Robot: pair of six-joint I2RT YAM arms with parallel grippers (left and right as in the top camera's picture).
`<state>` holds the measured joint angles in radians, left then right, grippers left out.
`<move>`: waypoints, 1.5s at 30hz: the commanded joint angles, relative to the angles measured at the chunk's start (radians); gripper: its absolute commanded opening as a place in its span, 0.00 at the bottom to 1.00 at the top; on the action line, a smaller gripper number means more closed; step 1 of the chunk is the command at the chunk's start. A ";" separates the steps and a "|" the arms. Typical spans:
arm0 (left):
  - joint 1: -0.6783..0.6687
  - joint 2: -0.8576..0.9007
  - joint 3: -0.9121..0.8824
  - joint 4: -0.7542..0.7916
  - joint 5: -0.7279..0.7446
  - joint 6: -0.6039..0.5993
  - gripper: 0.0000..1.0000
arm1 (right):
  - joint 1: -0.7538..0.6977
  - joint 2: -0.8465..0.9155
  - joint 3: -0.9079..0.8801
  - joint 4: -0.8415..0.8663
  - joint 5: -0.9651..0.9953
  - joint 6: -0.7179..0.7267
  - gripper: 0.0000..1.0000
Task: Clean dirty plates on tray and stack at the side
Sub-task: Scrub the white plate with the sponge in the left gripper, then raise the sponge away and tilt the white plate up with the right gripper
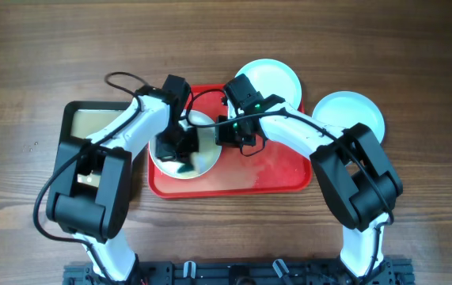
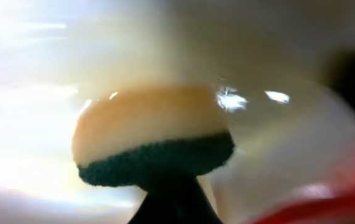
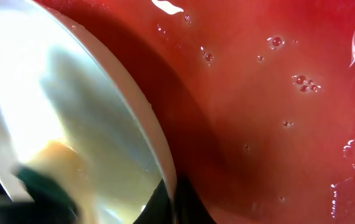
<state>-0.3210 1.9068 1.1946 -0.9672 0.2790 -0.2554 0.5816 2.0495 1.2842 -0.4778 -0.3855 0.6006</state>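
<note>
Where wet, glossy bubble-beaded red tray (image 3: 276, 124)

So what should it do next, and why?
Probably sweep the yellow-and-green sponge across the round pale plate on the wet red plastic tray: the left gripper presses it there and the right gripper seems to pinch the rim.

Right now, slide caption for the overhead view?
Left gripper presses a yellow-green sponge onto a pale round plate on the red plastic tray; right gripper grips its rim; one plate sits outside, another partly over the tray's edge.
</note>
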 commanded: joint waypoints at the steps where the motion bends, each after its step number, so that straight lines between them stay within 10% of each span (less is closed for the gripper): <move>1: -0.010 0.030 -0.016 0.114 0.341 0.213 0.04 | -0.005 0.040 -0.016 -0.010 0.017 0.001 0.04; 7: -0.007 0.030 -0.015 0.508 -0.148 -0.143 0.04 | -0.005 0.040 -0.016 -0.013 0.017 0.001 0.04; 12: -0.007 0.029 0.080 0.314 -0.624 -0.277 0.04 | -0.005 0.040 -0.016 -0.017 0.004 -0.024 0.04; 22: 0.092 0.031 0.498 -0.145 -0.352 -0.276 0.04 | -0.011 -0.089 0.012 -0.131 0.097 -0.154 0.04; 31: 0.100 0.037 0.493 -0.145 -0.335 -0.277 0.04 | 0.151 -0.499 0.011 -0.327 0.987 -0.182 0.04; 45: 0.101 0.037 0.493 -0.145 -0.320 -0.278 0.04 | 0.508 -0.522 0.011 -0.398 1.832 -0.213 0.04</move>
<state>-0.2214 1.9434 1.6806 -1.1145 -0.0536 -0.5152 1.0485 1.5425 1.2957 -0.8787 1.2144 0.3981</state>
